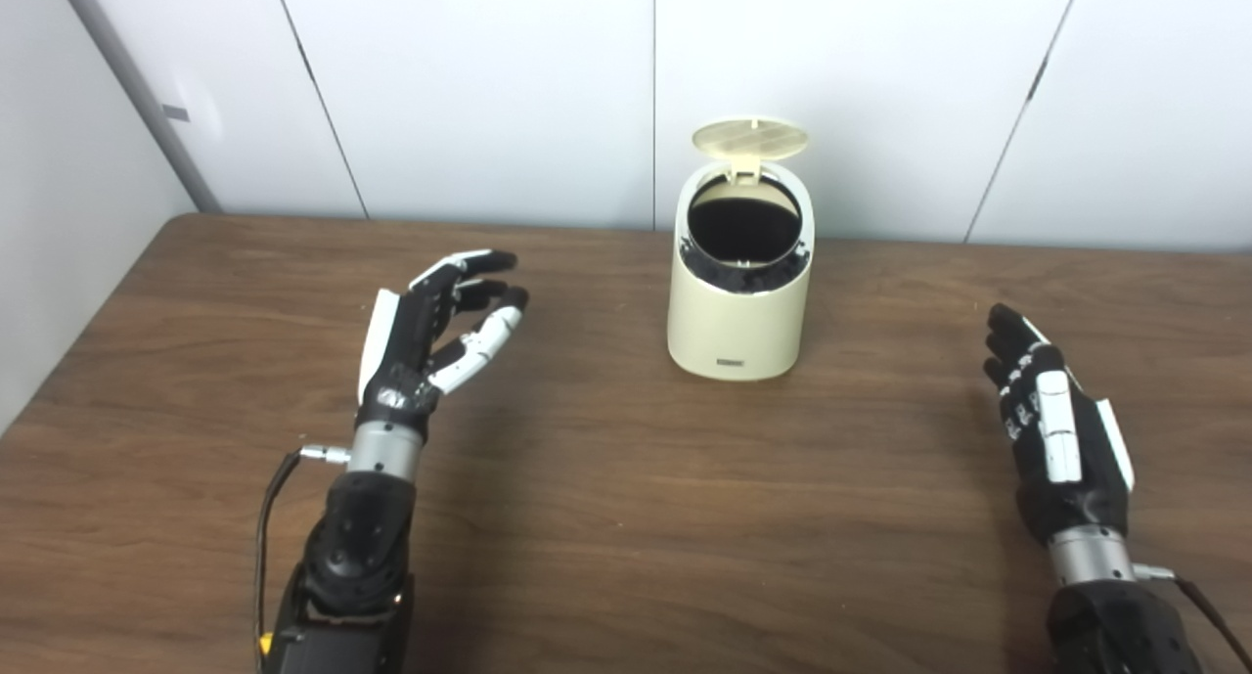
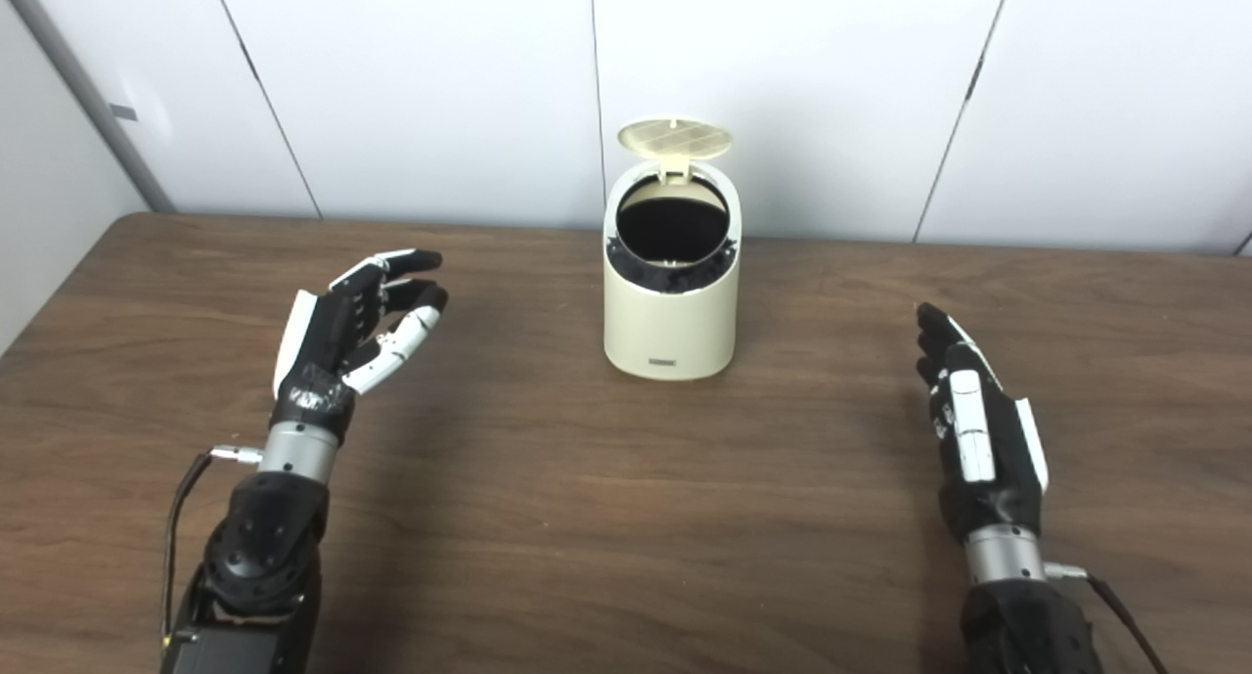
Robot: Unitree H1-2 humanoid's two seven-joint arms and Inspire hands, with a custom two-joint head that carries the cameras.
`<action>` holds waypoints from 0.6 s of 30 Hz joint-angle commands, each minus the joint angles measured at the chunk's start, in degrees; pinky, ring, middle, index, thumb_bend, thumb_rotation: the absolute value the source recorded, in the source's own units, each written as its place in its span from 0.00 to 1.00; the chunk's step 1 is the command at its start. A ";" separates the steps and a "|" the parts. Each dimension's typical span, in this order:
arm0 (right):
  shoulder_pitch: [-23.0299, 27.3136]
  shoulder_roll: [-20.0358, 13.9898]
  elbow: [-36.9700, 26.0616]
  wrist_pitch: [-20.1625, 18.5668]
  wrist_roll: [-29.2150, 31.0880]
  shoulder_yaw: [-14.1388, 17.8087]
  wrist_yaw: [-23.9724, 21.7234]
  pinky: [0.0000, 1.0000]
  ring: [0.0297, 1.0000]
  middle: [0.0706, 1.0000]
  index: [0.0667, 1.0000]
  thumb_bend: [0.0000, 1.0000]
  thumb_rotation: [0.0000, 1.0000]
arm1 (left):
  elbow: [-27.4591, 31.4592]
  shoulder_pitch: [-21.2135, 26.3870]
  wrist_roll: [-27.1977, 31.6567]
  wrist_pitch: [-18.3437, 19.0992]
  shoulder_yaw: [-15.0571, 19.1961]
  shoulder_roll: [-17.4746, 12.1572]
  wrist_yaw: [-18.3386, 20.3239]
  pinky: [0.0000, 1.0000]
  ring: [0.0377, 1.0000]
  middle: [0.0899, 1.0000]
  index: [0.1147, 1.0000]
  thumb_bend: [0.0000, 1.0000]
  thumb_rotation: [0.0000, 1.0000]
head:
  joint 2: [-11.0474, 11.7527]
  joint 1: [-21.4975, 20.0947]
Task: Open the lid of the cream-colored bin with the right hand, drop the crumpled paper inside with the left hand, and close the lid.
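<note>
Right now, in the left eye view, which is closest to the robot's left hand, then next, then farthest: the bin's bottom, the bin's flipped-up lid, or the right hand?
Measured from the left hand:
1. Bin bottom, standing to the hand's right, mid-table.
2. Lid, raised open above the bin's back rim, farther up and back.
3. Right hand, across the table on the far right side.

Light is bright, even and diffuse, seemingly from overhead. Soft shadows spread on the tabletop (image 1: 606, 517) beside each arm and around the base of the bin (image 1: 738, 302). The white wall (image 1: 489, 87) shows a faint patch of glare at the left. Both views are slightly soft, with the bin's interior solid black.
</note>
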State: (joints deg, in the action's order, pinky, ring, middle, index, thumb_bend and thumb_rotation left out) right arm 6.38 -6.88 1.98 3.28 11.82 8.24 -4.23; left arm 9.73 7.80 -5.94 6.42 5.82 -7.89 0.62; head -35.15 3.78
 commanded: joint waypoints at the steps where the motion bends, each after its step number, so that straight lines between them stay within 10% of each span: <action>1: 0.69 -0.71 -0.43 2.84 0.41 0.38 -0.74 0.98 0.96 0.93 0.87 0.55 0.85 | 1.09 0.73 3.06 -0.97 0.44 -0.57 1.13 0.98 0.98 1.00 1.00 0.55 0.77 | -0.01 0.04; 8: 0.39 -0.98 -0.90 2.35 1.40 0.86 -1.20 1.00 1.00 0.97 0.90 0.59 0.86 | -0.77 -3.14 9.31 -5.11 1.26 0.18 2.72 1.00 1.00 1.00 1.00 0.54 0.99 | -0.53 -0.33; 18: -0.75 -1.77 -3.01 0.06 0.49 0.20 -1.61 1.00 1.00 1.00 0.95 0.61 0.92 | -2.09 -6.24 11.91 -8.02 2.24 1.60 2.29 1.00 1.00 1.00 1.00 0.56 1.00 | -1.22 -1.28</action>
State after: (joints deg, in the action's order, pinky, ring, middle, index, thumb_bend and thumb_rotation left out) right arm 5.38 -7.75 1.01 2.55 12.37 8.40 -5.25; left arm 7.22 0.77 5.23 1.11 7.63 -6.04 3.17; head -36.30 2.46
